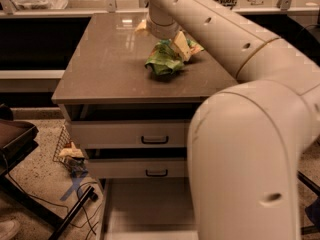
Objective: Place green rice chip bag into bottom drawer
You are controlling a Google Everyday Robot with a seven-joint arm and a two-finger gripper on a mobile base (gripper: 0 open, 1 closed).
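Now: bag (162,63) crumpled on cabinet top (107,69), at 7 o'clock of gripper (176,48), touching it; grip open. Drawer (150,204) pulled out at 6 o'clock, well below.

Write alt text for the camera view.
A robot's claw rests at a crumpled green rice chip bag on a brown cabinet top, its pale arm filling the right foreground. Beneath two grey drawer fronts with black handles, the bottom drawer stands pulled open.
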